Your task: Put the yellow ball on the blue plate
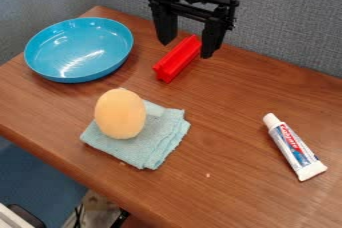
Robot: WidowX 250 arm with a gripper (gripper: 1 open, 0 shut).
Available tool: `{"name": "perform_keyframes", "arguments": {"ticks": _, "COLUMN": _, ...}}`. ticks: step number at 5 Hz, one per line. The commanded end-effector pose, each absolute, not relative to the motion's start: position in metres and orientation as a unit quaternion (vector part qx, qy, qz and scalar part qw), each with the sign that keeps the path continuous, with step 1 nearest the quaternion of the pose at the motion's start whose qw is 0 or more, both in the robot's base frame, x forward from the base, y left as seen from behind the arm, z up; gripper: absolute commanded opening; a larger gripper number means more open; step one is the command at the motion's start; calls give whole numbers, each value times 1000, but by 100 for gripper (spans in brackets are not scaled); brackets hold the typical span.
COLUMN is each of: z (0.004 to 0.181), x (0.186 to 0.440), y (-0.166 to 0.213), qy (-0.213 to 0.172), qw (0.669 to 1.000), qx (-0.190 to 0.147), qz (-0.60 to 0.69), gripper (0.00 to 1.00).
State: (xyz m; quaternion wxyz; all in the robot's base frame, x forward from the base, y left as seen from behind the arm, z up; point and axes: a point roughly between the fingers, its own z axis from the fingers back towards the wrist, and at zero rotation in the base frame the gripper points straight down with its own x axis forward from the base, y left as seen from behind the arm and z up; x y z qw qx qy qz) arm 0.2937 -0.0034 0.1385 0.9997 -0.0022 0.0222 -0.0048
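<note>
Wood-grain surface (pixel 227 92) fills most of the view, reddish brown, its near edge running diagonally across the lower left. The yellow ball (pixel 119 112), matte and egg-shaped with its narrower end up, sits on a pale teal folded cloth (pixel 140 137) at the near middle of the surface. The cloth lies flat, its corners showing to the right of and nearer than the ball.

The blue plate (pixel 78 50) rests at the far left, round, shallow and glossy, with nothing in it. It is well apart from the ball, and bare wood lies between the two.

The black hand (pixel 191 42) hangs at the far middle, pointing downward, with its two fingers spread wide and nothing between them. It grips nothing. Its tips stand above the far end of a red block (pixel 177 59), an oblong piece lying flat and slanted, its near end pointing toward the left. Whether the tips touch the block cannot be told from this view. The hand is to the right of the plate and beyond the ball, clear of both.

A white toothpaste tube (pixel 294 145) with red and blue print lies flat at the near right, its cap end toward the far side, well apart from everything else.
</note>
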Motion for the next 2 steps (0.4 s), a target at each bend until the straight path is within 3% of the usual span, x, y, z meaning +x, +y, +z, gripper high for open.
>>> {"name": "perform_keyframes", "arguments": {"ticks": 1, "z": 133, "x": 291, "y": -3, "qy": 32, "qw": 999, "qx": -2, "qz": -2, "gripper": 100}}
{"name": "perform_keyframes", "arguments": {"ticks": 2, "z": 127, "x": 289, "y": -3, "qy": 42, "qw": 999, "qx": -1, "qz": 2, "gripper": 100}}
